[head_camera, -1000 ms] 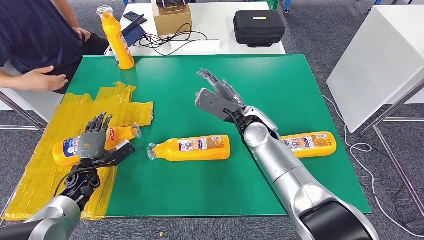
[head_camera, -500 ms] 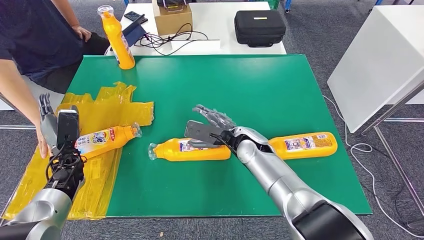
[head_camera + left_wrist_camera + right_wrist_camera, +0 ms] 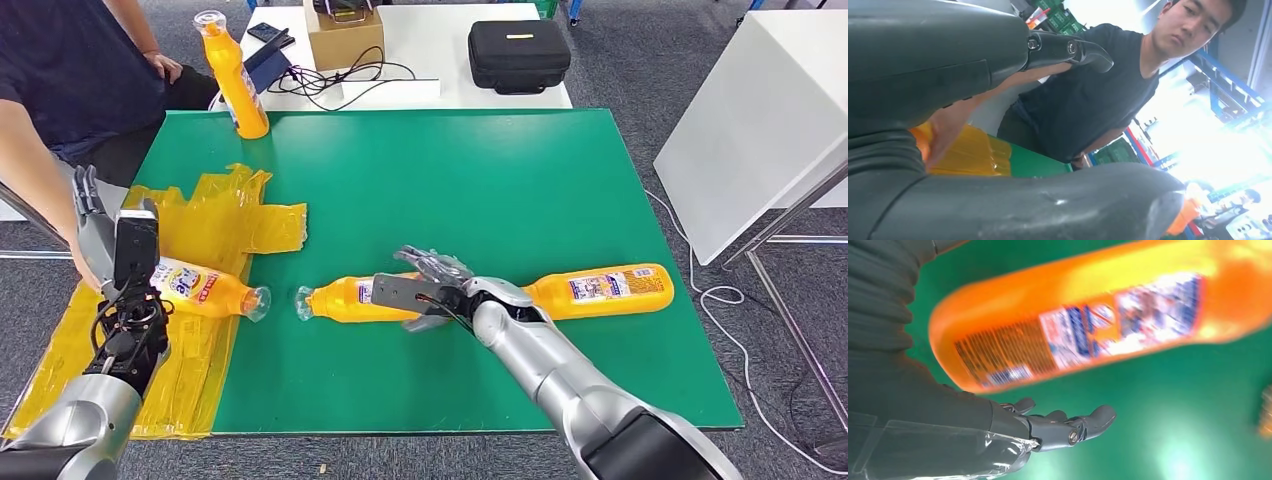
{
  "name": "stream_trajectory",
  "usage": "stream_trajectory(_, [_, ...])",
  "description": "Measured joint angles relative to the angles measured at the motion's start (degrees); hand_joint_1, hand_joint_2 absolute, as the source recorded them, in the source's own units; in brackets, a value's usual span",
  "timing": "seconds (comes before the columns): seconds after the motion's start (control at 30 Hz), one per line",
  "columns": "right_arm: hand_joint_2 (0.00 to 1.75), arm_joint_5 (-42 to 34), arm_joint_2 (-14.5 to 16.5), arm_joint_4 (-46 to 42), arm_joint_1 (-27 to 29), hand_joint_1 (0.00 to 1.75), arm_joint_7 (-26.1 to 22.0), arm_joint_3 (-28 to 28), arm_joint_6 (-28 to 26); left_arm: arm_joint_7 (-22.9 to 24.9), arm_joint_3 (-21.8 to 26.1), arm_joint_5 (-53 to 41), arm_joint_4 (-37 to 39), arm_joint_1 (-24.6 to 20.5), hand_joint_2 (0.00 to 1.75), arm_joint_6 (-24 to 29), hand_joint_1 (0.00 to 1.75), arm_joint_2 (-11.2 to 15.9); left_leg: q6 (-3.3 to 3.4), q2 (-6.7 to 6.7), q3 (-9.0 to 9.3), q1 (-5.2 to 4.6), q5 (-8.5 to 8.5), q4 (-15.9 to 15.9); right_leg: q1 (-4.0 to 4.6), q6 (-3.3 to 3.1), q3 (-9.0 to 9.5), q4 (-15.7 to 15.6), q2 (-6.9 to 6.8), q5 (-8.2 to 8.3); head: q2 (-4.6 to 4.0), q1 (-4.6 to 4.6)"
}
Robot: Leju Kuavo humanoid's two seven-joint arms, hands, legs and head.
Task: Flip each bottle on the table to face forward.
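Green table (image 3: 500, 170): far half bare, your open room there. Near edge just below right arm. Yellow sheet (image 3: 215, 215) covers left side, overhangs left edge. Person (image 3: 60, 70) at far-left corner, close to left hand (image 3: 110, 250).

Middle bottle (image 3: 345, 298) lies on side, cap pointing left; right hand (image 3: 425, 285) is still above its body, fingers spread over it, grip not confirmed. Left bottle (image 3: 205, 290) lies on sheet; left hand raised beside its base, fingers straight, hold unclear. Right bottle (image 3: 605, 288) lies near right edge. Upright bottle (image 3: 235, 75) at far-left edge.
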Motion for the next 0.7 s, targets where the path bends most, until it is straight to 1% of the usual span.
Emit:
stream_trajectory(0.23, [1.75,4.8,-1.6,1.8,1.0,0.0,6.0,3.1,-1.0,0.0,-1.6,1.4,0.0,-0.2,0.0,-0.1,0.0,0.0,0.0,0.02,0.0,0.0,0.0,0.0,0.0,0.0,-0.01,0.0,0.01,0.0,0.0,0.01])
stream_trajectory(0.33, [1.75,5.8,-2.1,2.7,1.1,0.0,7.2,4.1,-0.9,0.0,-2.0,1.9,-0.1,-0.3,0.0,-0.1,0.0,-0.1,0.0,0.03,0.02,0.0,0.0,0.0,0.0,0.0,0.0,0.0,0.02,0.0,0.0,0.0])
stream_trajectory(0.37, [1.75,6.1,-2.2,2.9,1.1,0.23,7.4,4.4,-0.8,0.0,-2.1,2.0,-0.2,-0.4,0.0,-0.1,0.0,-0.2,0.0,0.04,0.04,0.0,0.0,0.0,0.0,0.0,0.01,0.0,0.02,0.0,0.0,-0.01])
stream_trajectory(0.47, [1.75,7.1,-2.5,3.8,0.9,1.53,8.2,5.4,-0.3,0.0,-2.6,2.3,-0.6,-0.6,0.0,-0.1,0.0,-0.3,0.0,0.04,0.12,0.0,0.0,0.0,0.0,0.0,0.07,0.0,0.02,0.0,0.0,-0.01])
stream_trajectory(0.5, [1.75,7.4,-2.6,4.0,0.8,1.74,8.3,5.6,-0.2,0.0,-2.6,2.4,-0.7,-0.6,0.0,-0.1,0.0,-0.4,0.0,0.04,0.15,0.0,0.0,0.0,0.0,0.0,0.1,0.0,0.02,0.0,0.0,-0.01])
stream_trajectory(0.7, [1.75,7.7,-3.3,4.9,0.7,1.75,8.3,6.4,-0.3,0.0,-3.3,2.9,-1.1,-1.4,0.0,-0.2,0.0,-0.8,-0.01,0.03,0.37,0.0,-0.01,0.0,0.0,-0.01,0.3,0.0,0.02,-0.01,0.0,-0.02])
